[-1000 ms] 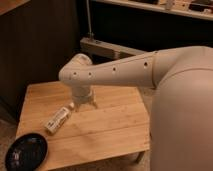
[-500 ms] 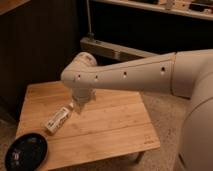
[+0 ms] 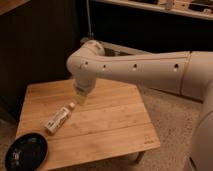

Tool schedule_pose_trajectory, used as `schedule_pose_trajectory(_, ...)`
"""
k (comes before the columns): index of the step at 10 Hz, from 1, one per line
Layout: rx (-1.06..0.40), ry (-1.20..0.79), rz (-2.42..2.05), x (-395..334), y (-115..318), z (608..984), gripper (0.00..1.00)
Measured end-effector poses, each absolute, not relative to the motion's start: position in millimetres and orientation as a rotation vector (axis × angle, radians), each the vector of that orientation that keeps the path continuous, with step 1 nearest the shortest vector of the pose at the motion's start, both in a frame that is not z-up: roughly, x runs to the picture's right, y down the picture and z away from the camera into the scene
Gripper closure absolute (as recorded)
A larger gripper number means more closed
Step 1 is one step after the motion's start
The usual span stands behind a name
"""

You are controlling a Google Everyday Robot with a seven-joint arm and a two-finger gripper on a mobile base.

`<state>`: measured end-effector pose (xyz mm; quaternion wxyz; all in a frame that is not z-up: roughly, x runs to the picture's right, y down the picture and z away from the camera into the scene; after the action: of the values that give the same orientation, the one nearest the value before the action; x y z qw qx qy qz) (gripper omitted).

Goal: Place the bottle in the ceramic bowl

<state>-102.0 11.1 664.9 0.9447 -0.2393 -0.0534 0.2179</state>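
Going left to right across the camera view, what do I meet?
Shallow black glossy ceramic bowl → small clear plastic bottle with white label → the robot's hand, poised above the wooden table just right of the bottle.

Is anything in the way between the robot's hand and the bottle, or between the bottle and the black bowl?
Nothing visible is. The hand hangs well above the cap end of the bottle. The bottle lies on the wooden table, and only bare tabletop separates it from the ceramic bowl at the table's corner.
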Motion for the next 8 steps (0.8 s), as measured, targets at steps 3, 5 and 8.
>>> schedule_pose_trajectory(3, -0.482, -0.129, 0.430, -103.8, 6.9, 665.2, 0.35)
schedule_pose_trajectory(5, -0.460, -0.186, 0.364, -103.8, 4.6, 671.9, 0.35)
schedule_pose_trajectory(8, -0.477, -0.429, 0.058, -114.0, -14.2, 701.7, 0.35)
